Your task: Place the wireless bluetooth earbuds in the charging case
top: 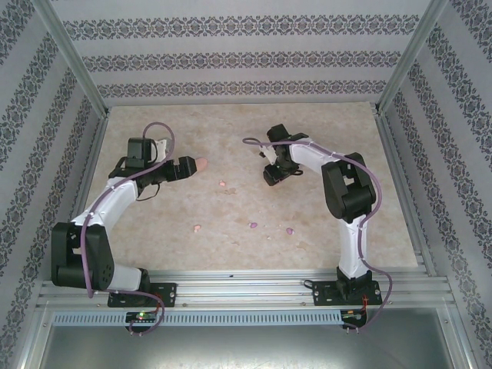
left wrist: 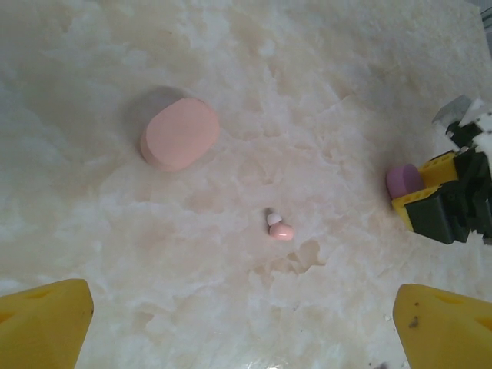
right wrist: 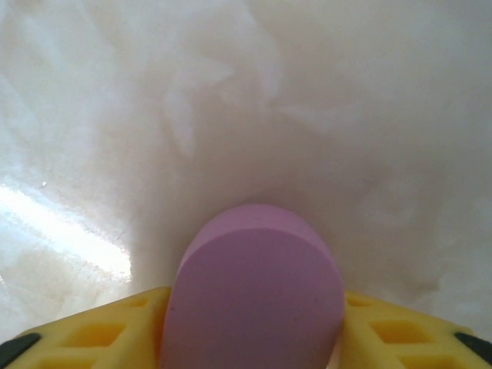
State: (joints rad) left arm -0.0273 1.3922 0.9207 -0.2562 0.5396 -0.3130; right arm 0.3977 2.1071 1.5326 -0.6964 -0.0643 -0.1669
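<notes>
Case grip in hand, earbuds waiting

Right gripper (right wrist: 254, 330) pinches the purple case (right wrist: 257, 261) on both sides. Left gripper (left wrist: 242, 319) hangs wide open near the pink case (left wrist: 181, 133). Pink earbuds (top: 197, 228) and purple earbuds (top: 253, 225) lie loose on the table (top: 231, 254). Next, probably, that case must be opened.

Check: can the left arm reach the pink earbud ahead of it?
Probably yes: the left gripper stands open facing the pink earbud, which lies on bare table; the pink case and the right gripper with the purple case sit off to the sides.
</notes>
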